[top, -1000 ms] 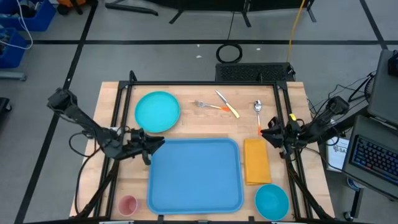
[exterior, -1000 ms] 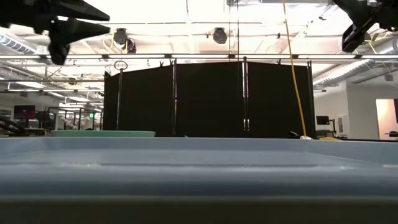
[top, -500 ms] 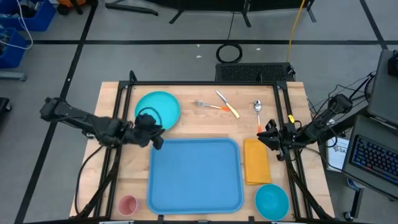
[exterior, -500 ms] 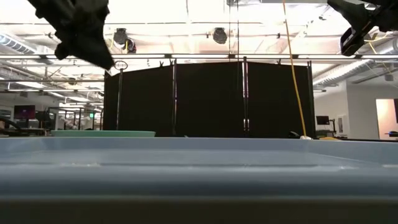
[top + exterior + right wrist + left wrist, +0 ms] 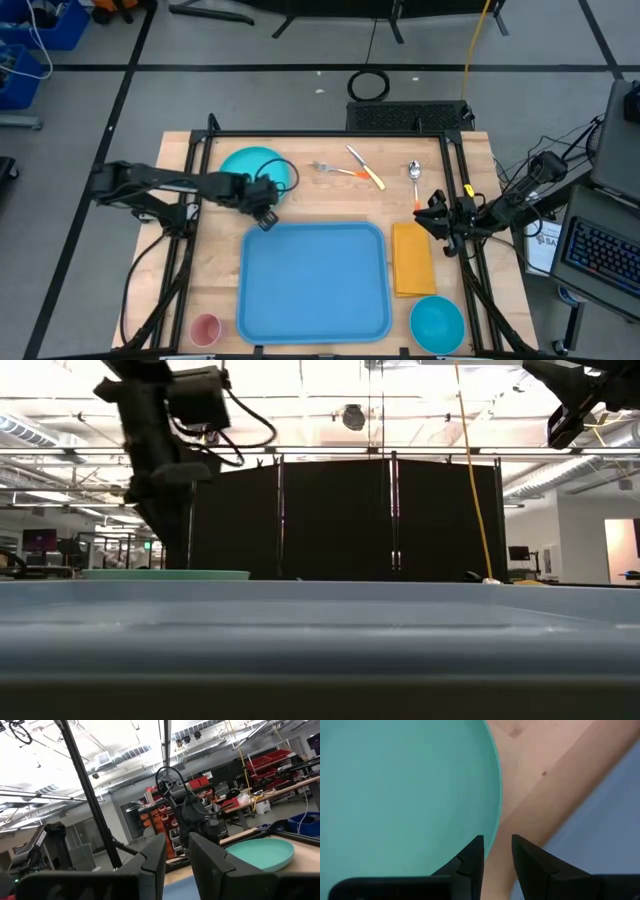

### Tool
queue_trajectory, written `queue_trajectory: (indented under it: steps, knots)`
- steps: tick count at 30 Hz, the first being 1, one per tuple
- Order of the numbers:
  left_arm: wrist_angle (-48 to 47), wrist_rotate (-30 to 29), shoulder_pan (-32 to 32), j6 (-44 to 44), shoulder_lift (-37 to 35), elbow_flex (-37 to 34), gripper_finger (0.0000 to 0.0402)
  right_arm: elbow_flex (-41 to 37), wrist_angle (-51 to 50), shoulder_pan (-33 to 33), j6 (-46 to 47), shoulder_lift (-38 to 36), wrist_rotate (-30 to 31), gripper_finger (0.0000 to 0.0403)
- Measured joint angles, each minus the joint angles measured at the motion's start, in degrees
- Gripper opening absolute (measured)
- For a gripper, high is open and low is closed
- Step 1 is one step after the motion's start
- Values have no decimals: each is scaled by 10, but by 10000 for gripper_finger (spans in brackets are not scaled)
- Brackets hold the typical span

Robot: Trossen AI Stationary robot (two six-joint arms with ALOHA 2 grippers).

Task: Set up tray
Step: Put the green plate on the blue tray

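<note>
The light-blue tray (image 5: 313,280) lies flat on the wooden table, toward its near edge; its rim fills the low view (image 5: 320,640). A round turquoise plate (image 5: 243,163) sits at the far left (image 5: 405,795). My left gripper (image 5: 268,203) hangs over the plate's near right edge, pointing steeply down, its fingers (image 5: 497,845) a little apart with nothing between them. My right gripper (image 5: 432,215) waits high at the table's right side, beside the napkin; its fingers (image 5: 177,845) are slightly apart and hold nothing.
An orange-handled fork, a knife and a spoon (image 5: 414,172) lie along the far edge. A yellow napkin (image 5: 412,258) lies to the right of the tray, a turquoise bowl (image 5: 437,323) near right, a pink cup (image 5: 205,328) near left.
My left gripper has swung from beside the tray's far left corner toward the far edge and the right, to above the plate's near edge. It has tipped from pointing level to pointing steeply down. The plate and tray have stayed in place.
</note>
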Motion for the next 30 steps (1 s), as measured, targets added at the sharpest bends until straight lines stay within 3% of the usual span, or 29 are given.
queue_trajectory:
  steps: [8,13,24,30]
  knots:
    - [-2,-27,0,38,62,79,104,0,-23,0,33,9,-1,75]
    - [-1,-50,3,73,81,88,109,0,-26,0,49,21,-1,75]
    - [-10,-44,28,54,126,87,234,0,-25,0,58,32,-1,75]
    - [-5,-46,27,54,145,87,256,0,-26,0,58,33,-1,75]
